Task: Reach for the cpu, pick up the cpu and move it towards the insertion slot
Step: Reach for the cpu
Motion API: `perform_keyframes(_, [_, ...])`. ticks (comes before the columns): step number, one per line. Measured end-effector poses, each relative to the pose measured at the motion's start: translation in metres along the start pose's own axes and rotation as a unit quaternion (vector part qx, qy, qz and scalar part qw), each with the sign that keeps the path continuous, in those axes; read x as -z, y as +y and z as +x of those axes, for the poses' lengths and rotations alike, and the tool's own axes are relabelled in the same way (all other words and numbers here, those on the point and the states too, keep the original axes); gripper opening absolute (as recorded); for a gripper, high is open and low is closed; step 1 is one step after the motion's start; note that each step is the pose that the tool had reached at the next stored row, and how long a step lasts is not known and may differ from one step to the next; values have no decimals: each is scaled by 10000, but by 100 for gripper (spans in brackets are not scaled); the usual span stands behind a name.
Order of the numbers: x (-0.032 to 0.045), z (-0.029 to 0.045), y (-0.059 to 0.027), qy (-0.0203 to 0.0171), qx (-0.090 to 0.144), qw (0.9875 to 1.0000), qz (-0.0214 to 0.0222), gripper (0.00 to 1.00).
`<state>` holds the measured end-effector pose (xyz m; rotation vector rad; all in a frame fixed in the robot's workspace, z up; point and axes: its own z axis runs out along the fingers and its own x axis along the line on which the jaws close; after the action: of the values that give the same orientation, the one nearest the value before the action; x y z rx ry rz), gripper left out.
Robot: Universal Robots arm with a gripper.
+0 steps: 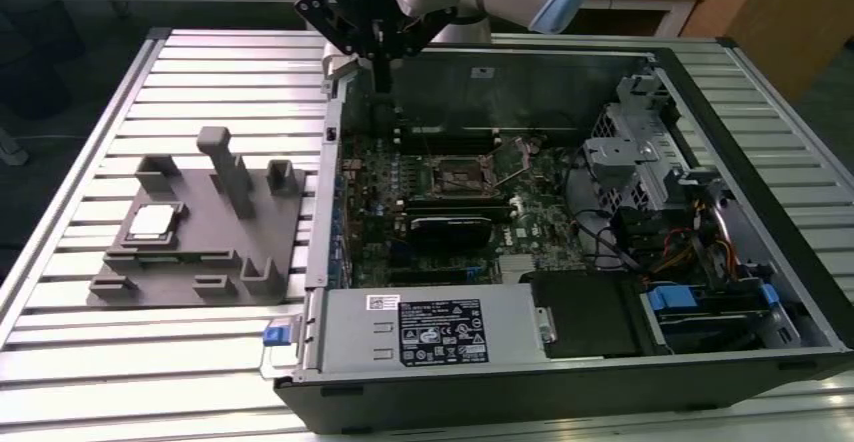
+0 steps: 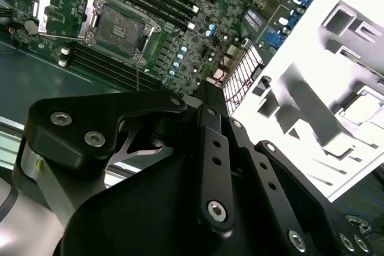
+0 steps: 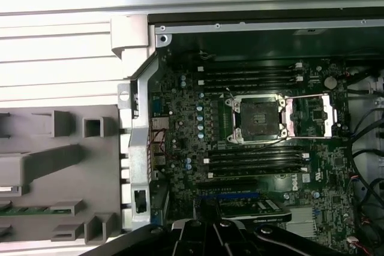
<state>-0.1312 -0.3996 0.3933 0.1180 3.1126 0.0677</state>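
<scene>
Hanging closed and empty above the computer case (image 1: 561, 387) wall, the fingers (image 1: 383, 70) are well apart from the cpu (image 1: 151, 222) resting on the grey fixture (image 1: 200, 262), whose tall post (image 1: 224, 167), roughly between them, could be struck on a low reach.

The cpu (image 1: 151, 222) is silvery-grey with a pale rim, on a matte grey block (image 1: 200, 262) at nine o'clock of the black case (image 1: 561, 392) in the exterior view. Green board (image 1: 387, 190), dark silver-framed slot (image 1: 461, 175), ribbed silver surface (image 1: 80, 362), black hand (image 1: 383, 77).
</scene>
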Motion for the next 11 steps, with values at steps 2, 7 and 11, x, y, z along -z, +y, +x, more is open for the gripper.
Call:
perform_keyframes(2, [0,17,-3,0,0,10000,0,11])
perform_keyframes(7, [2,49,-9,0,0,10000,0,11])
perform_keyframes(11, [3,76,-13,0,0,10000,0,11])
